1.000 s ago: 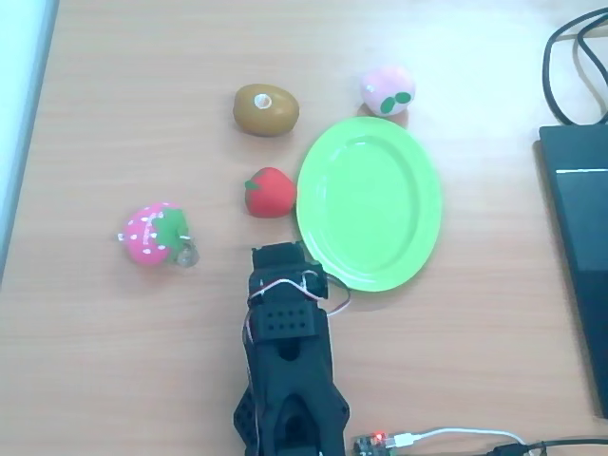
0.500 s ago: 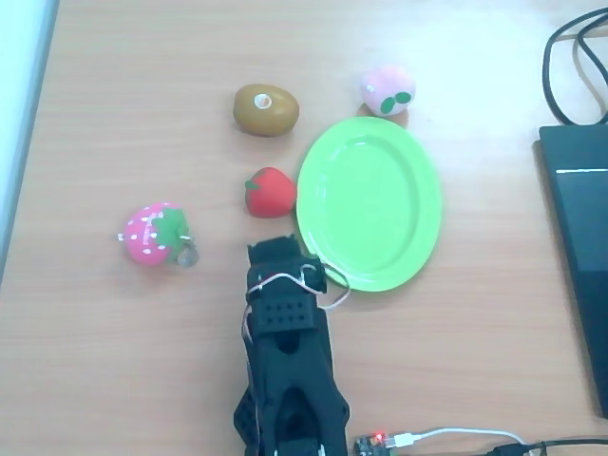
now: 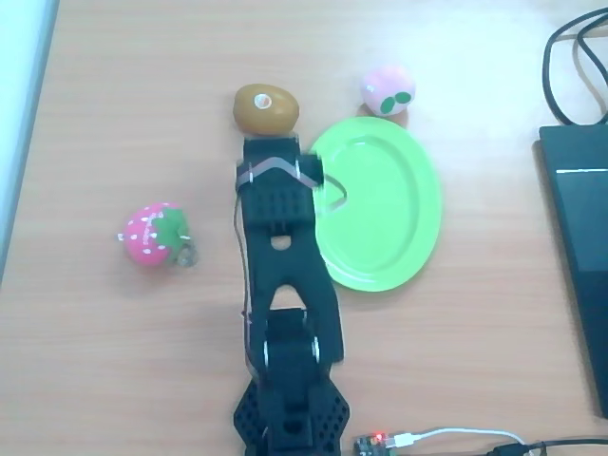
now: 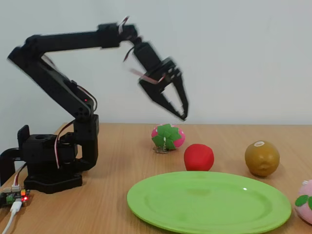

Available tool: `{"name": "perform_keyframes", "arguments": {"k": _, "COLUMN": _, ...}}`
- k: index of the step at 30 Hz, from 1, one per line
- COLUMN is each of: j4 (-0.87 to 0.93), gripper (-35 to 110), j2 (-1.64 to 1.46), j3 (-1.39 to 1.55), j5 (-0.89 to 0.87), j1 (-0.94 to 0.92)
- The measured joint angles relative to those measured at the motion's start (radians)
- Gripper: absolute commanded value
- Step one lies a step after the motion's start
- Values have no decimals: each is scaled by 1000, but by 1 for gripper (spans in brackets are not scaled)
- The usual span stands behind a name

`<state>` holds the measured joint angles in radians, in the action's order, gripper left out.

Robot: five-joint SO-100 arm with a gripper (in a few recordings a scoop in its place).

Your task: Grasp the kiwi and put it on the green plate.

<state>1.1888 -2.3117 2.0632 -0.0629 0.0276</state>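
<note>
The brown kiwi (image 3: 266, 109) lies at the far side of the table with its pale spot up; in the fixed view the kiwi (image 4: 262, 158) sits right of a red toy. The lime-green plate (image 3: 389, 204) lies right of the arm, and its near rim (image 4: 209, 202) fills the fixed view's front. My gripper (image 4: 184, 115) hangs high above the table, pointing down, well left of and above the kiwi. Its fingers look shut with nothing in them, though blurred. From overhead, my black wrist (image 3: 275, 176) ends just short of the kiwi.
A red toy (image 4: 199, 157) sits below the gripper, between plate and kiwi. A pink strawberry (image 3: 155, 233) lies left. A pink round toy (image 3: 388, 90) sits beyond the plate. A black device (image 3: 575, 247) and cables (image 3: 570, 57) are at the right edge.
The arm has stretched forward from near its base towards the kiwi and now covers the red toy in the overhead view. No toy and no plate has moved.
</note>
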Motion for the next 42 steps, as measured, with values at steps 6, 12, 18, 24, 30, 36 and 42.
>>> {"name": "perform_keyframes", "arguments": {"k": 6, "j4": 100, "gripper": -8, "j2": 236, "j3": -221, "j5": -63, "j1": -14}}
{"name": "perform_keyframes", "arguments": {"k": 12, "j4": 146, "gripper": -5, "j2": 420, "j3": -302, "j5": -95, "j1": -54}}
{"name": "perform_keyframes", "arguments": {"k": 18, "j4": 152, "gripper": 1, "j2": 601, "j3": -413, "j5": -149, "j1": -52}}
{"name": "perform_keyframes", "arguments": {"k": 24, "j4": 103, "gripper": 13, "j2": 729, "j3": -594, "j5": -189, "j1": -23}}
{"name": "perform_keyframes", "arguments": {"k": 30, "j4": 77, "gripper": 26, "j2": 784, "j3": -733, "j5": -189, "j1": 23}}
{"name": "perform_keyframes", "arguments": {"k": 36, "j4": 61, "gripper": 27, "j2": 841, "j3": -769, "j5": -213, "j1": 15}}
{"name": "perform_keyframes", "arguments": {"k": 42, "j4": 61, "gripper": 34, "j2": 959, "j3": -842, "j5": -261, "j1": 12}}
